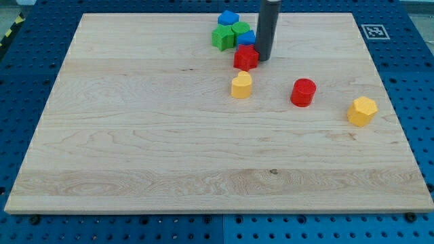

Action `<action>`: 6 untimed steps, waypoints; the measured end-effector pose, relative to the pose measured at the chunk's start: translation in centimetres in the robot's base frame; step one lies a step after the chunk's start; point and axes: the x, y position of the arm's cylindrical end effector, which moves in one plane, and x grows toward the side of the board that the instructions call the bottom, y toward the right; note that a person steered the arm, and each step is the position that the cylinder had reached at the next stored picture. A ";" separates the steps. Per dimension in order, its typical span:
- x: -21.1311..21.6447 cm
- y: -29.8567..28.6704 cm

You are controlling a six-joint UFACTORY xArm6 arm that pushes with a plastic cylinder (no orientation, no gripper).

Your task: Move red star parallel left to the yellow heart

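The red star (245, 57) lies near the view's top centre, just above the yellow heart (241, 85) and a little to its right. It touches the lower edge of the blue and green cluster. My tip (263, 58) stands against the star's right side. The star partly hides a blue block (247, 37) behind it.
A cluster of two blue blocks and two green blocks sits at the view's top centre. A red cylinder (303, 92) lies right of the heart. A yellow hexagon (361, 110) lies further right, near the board's right edge.
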 end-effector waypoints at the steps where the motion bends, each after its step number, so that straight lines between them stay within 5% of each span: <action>1: 0.0 -2.3; 6: 5.5 -9.0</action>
